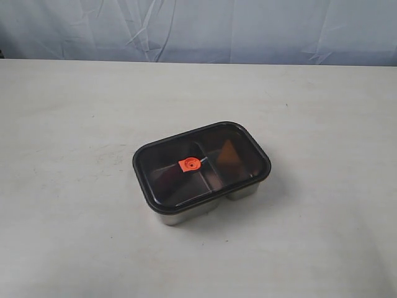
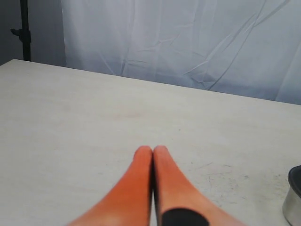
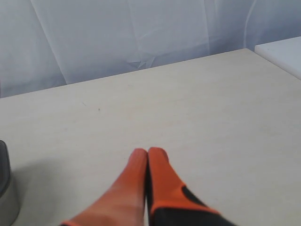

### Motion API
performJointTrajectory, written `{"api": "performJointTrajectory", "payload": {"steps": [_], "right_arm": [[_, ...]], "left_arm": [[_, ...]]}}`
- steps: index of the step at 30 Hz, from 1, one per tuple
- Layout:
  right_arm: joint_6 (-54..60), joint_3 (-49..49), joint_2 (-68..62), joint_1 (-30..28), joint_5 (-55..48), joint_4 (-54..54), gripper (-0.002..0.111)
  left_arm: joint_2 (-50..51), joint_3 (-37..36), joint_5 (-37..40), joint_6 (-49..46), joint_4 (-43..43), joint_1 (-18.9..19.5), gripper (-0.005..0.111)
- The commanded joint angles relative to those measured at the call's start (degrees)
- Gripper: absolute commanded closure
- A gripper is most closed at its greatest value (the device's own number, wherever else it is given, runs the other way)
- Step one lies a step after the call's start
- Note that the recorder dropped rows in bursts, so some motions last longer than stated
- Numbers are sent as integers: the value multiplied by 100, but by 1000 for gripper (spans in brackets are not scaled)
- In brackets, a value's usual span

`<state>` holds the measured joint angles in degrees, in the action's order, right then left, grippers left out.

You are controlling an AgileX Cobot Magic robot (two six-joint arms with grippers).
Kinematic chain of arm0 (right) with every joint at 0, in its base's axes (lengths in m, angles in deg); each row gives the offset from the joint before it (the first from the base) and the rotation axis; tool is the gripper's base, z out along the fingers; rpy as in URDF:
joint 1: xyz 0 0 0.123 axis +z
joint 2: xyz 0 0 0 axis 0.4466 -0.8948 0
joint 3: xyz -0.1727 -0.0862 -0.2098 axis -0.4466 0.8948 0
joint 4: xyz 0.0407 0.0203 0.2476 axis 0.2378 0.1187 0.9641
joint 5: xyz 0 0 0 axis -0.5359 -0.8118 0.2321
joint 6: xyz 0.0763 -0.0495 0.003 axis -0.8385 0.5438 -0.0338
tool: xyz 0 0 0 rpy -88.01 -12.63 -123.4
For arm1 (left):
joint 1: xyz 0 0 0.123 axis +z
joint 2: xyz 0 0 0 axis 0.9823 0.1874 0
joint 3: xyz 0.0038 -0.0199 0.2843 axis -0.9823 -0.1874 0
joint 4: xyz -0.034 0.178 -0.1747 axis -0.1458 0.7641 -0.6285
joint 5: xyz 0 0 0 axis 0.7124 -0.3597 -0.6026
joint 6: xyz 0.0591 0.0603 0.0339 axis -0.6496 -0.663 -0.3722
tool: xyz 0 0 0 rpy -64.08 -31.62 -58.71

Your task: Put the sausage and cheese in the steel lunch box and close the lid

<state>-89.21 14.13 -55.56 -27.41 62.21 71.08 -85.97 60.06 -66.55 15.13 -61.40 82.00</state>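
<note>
The steel lunch box (image 1: 186,216) stands near the middle of the table in the exterior view. The dark tinted lid (image 1: 162,162) lies flat on it, with its orange valve (image 1: 190,164) at the centre. Through the lid an orange-yellow wedge, the cheese (image 1: 228,153), shows in the right compartment. I cannot make out the sausage under the dark lid. Neither arm appears in the exterior view. My left gripper (image 2: 153,149) is shut and empty over bare table, with the box's edge (image 2: 294,200) off to one side. My right gripper (image 3: 147,151) is shut and empty too, the box's edge (image 3: 7,188) beside it.
A pale blue-white curtain (image 1: 198,28) hangs behind the table's far edge. A black stand (image 2: 24,28) rises at the back in the left wrist view. A white surface (image 3: 282,54) lies beyond the table's corner in the right wrist view.
</note>
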Motion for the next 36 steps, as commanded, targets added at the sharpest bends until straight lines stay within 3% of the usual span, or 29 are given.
{"api": "performJointTrajectory", "payload": {"steps": [1,36], "right_arm": [[0,29,39,-28,54,-2,109],[0,29,39,-28,54,-2,109]], "left_arm": [[-33,-30,-77,0,37,7,107],[-33,-30,-64,0,152,7,107]]}}
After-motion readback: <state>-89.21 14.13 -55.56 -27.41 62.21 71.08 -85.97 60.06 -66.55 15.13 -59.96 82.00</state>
